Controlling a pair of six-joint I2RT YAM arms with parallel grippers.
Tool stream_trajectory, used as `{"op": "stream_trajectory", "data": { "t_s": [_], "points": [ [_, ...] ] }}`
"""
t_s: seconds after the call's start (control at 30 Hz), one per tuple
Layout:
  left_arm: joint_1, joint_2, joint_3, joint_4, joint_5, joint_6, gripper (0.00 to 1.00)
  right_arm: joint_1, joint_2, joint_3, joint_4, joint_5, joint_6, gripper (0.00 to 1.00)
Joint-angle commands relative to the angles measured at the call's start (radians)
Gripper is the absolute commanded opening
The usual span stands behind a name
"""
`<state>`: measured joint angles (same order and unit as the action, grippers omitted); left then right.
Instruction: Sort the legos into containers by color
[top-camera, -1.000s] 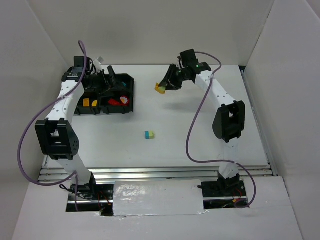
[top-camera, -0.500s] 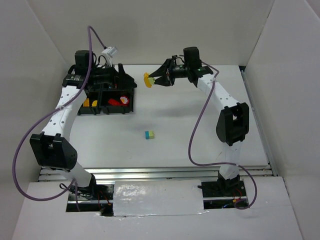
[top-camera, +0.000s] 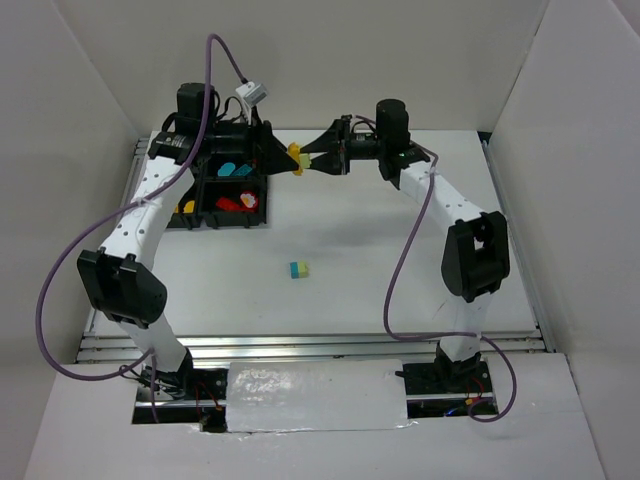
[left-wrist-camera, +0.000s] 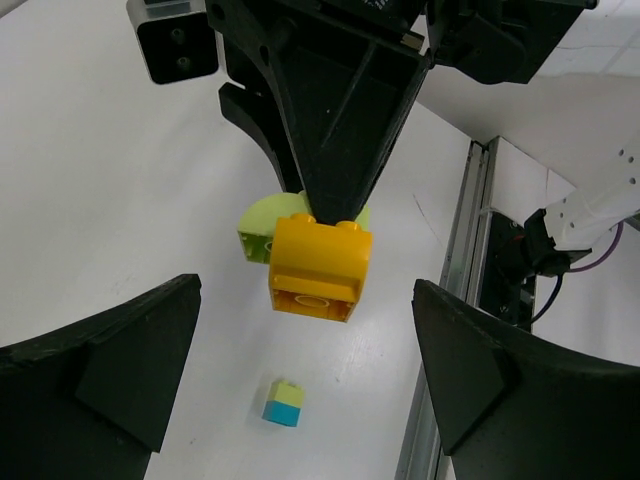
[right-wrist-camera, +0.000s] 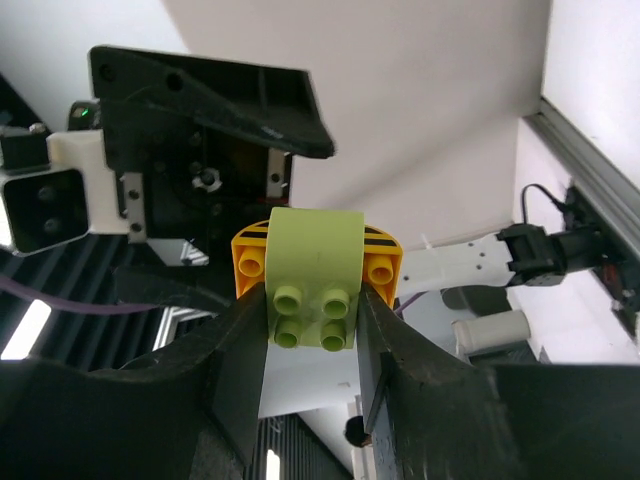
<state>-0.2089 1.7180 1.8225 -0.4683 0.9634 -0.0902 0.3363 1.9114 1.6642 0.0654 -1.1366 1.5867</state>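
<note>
White desk (top-camera: 400, 260), white walls round it. Black tray (top-camera: 266, 192) sits far left: red bricks (top-camera: 235, 203) in near-right compartment, teal bricks (top-camera: 228, 168) far-right, yellow brick (top-camera: 186, 207) near-left. L arm (top-camera: 140, 215) reaches over tray, R arm (top-camera: 440, 200) stretches across toward it. L jaws wide apart, facing R's load, not touching it. R jaws clamped on yellow + lime brick pair (top-camera: 296, 158), held above desk just right of tray. Yellow-over-teal brick (top-camera: 299, 269) lies alone mid-desk.
</note>
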Motion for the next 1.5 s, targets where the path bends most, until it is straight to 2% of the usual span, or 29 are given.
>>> {"op": "stream_trajectory", "data": {
  "t_s": [0.0,0.07,0.13,0.17,0.2,0.23,0.4,0.5,0.57,0.63,0.77,0.9,0.93,1.0,1.07,1.13,1.17,1.3,1.33,1.37,1.4,1.43,1.47],
  "points": [
    [-0.003,0.0,0.032,0.055,0.07,0.011,1.0,0.009,-0.089,-0.027,0.167,-0.046,0.082,0.0],
    [-0.003,-0.008,0.003,0.078,0.098,-0.023,0.98,0.015,-0.092,-0.035,0.249,-0.051,0.139,0.0],
    [-0.003,-0.014,-0.023,0.128,0.127,-0.052,0.9,0.029,-0.089,-0.035,0.287,-0.054,0.169,0.0],
    [-0.003,-0.015,-0.029,0.141,0.153,-0.078,0.81,0.03,-0.086,-0.037,0.301,-0.054,0.18,0.0],
    [-0.003,-0.018,-0.041,0.157,0.158,-0.092,0.56,0.039,-0.083,-0.04,0.318,-0.055,0.196,0.0],
    [-0.003,-0.026,-0.046,0.177,0.159,-0.1,0.51,0.043,-0.08,-0.04,0.362,-0.055,0.226,0.0],
    [-0.003,-0.04,-0.055,0.214,0.184,-0.149,0.59,0.073,-0.051,-0.012,0.352,-0.057,0.233,0.0],
    [-0.003,-0.049,-0.048,0.211,0.176,-0.148,0.55,0.078,-0.04,-0.006,0.334,-0.051,0.223,0.0],
    [-0.001,-0.055,-0.046,0.191,0.167,-0.132,0.33,0.079,-0.037,0.003,0.312,-0.048,0.202,0.0],
    [0.0,-0.058,-0.045,0.177,0.137,-0.132,0.0,0.079,-0.034,0.011,0.272,-0.043,0.184,0.0],
    [0.032,-0.067,-0.071,0.195,0.127,-0.144,0.0,0.07,-0.023,-0.001,0.238,-0.049,0.145,0.0],
    [0.106,-0.077,-0.132,0.344,0.193,-0.28,0.0,0.046,-0.018,-0.064,0.248,-0.057,0.13,0.0],
    [0.135,-0.078,-0.159,0.39,0.225,-0.317,0.0,0.041,-0.018,-0.066,0.22,-0.057,0.104,0.0],
    [0.17,-0.078,-0.176,0.495,0.247,-0.388,0.0,0.024,-0.017,-0.044,0.058,-0.048,-0.025,0.0],
    [0.186,-0.074,-0.189,0.529,0.255,-0.413,0.0,0.007,-0.011,-0.009,-0.057,-0.031,-0.132,0.0],
    [0.206,-0.07,-0.201,0.527,0.242,-0.416,0.0,-0.009,-0.008,-0.014,-0.081,-0.029,-0.152,0.0],
    [0.235,-0.07,-0.209,0.507,0.218,-0.402,0.0,-0.017,-0.006,-0.023,-0.084,-0.029,-0.157,0.0],
    [0.339,-0.098,-0.325,0.338,-0.126,-0.381,0.0,-0.049,0.0,0.008,-0.238,0.015,-0.284,0.0],
    [0.365,-0.11,-0.348,0.314,-0.304,-0.396,0.0,-0.054,0.005,0.026,-0.35,0.03,-0.371,0.0],
    [0.412,-0.109,-0.36,0.275,-0.401,-0.429,0.0,-0.059,0.017,0.085,-0.418,0.073,-0.423,0.0],
    [0.433,-0.104,-0.358,0.17,-0.495,-0.445,0.0,-0.062,0.027,0.126,-0.487,0.099,-0.476,0.0],
    [0.45,-0.08,-0.341,0.105,-0.591,-0.465,0.0,-0.062,0.062,0.178,-0.639,0.13,-0.587,0.0],
    [0.48,-0.063,-0.321,0.038,-0.747,-0.512,0.0,-0.059,0.083,0.286,-0.714,0.193,-0.641,0.0]
  ]
}}
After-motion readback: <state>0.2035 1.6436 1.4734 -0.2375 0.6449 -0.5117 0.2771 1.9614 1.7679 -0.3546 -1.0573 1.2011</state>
